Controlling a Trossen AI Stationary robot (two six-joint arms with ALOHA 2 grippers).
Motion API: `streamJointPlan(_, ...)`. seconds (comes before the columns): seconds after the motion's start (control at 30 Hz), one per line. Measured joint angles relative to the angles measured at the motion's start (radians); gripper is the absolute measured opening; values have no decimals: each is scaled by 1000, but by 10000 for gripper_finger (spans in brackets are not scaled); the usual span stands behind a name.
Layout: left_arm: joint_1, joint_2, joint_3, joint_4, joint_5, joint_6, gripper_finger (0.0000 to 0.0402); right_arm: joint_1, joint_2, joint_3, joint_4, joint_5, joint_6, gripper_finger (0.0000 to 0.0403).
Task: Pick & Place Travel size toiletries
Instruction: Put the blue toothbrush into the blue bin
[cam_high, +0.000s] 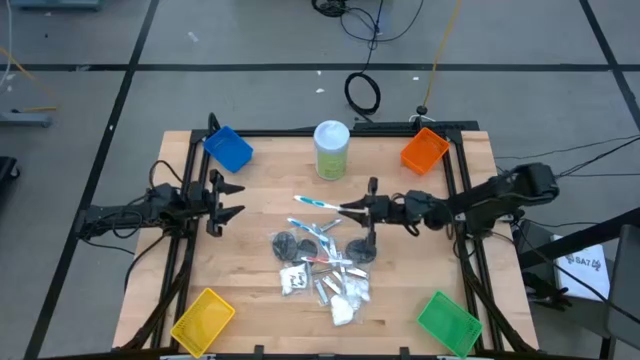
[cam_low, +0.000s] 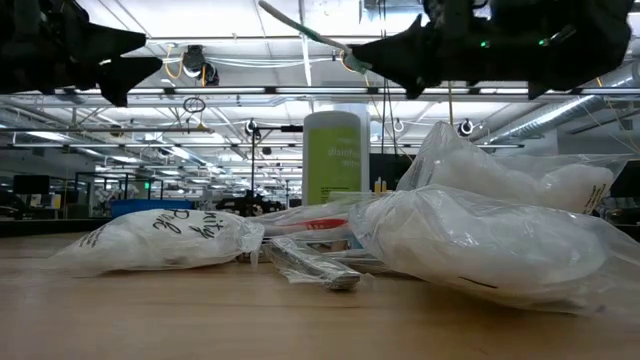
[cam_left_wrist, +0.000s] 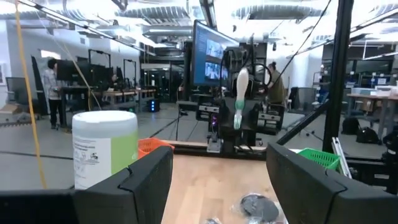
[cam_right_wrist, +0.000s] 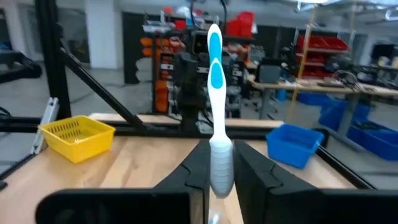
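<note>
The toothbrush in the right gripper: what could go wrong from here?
1. The right gripper is shut on only the end of the toothbrush, so the long free part may tilt or slip during a move.
2. The toothbrush hangs above the pile, near the canister; a swing could knock it.
3. The open left gripper waits opposite; a straight reach could bring them together.

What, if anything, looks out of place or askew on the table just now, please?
Nothing looks damaged or spilled. The right gripper holds a blue-and-white toothbrush aloft; the other toiletries lie heaped mid-table, outside every bin.
</note>
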Motion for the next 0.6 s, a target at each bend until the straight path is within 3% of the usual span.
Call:
streamJointPlan(0.13,0,8,0,-5,-17,0,253,-45,100,66,59,-45,12,35)
streamJointPlan(0.33,0,74,-1,17,-258,-43,253,-87,209,198,61,-109,-31,35)
streamJointPlan(0.47,0,173,-1,138,-238,-99,253,-112,263,273,62,-110,-46,35)
streamJointPlan(0.6,0,318,-1,395,-220,-148,253,-130,296,330,62,-111,-59,35)
